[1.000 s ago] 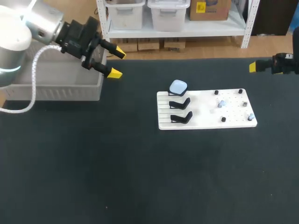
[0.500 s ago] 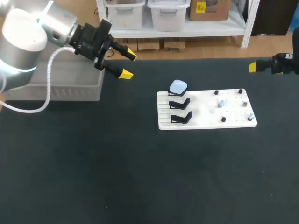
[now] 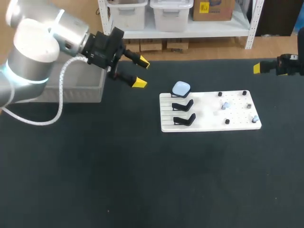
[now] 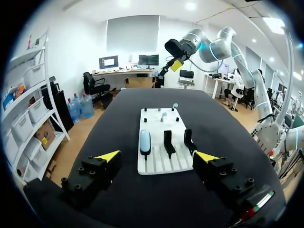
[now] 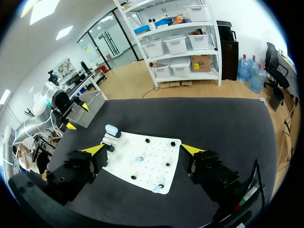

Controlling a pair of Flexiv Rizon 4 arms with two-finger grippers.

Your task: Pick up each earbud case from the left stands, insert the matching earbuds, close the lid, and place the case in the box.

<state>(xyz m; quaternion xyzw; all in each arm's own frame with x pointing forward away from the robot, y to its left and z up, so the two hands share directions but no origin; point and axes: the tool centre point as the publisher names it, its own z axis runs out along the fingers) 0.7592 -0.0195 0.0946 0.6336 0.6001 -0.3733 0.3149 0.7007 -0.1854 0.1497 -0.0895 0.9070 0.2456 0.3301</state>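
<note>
Black tabletop (image 3: 142, 180) carries a white board (image 3: 209, 124) right of its middle. One pale blue earbud case (image 3: 181, 88) sits at the board's far left corner, and two empty black stands (image 3: 183, 105) line the left edge in front of it. Two small pale earbuds (image 3: 224, 106) rest toward the board's right edge. The left gripper (image 3: 141, 73) hangs spread wide and holding nothing, between the board and the grey box (image 3: 80, 88) at the table's far left edge. The right gripper (image 5: 143, 149), equally spread and empty, hangs at the far right edge.

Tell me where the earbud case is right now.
In the head view, the light blue earbud case sits at the white board's left end, just behind two empty black stands.
</note>
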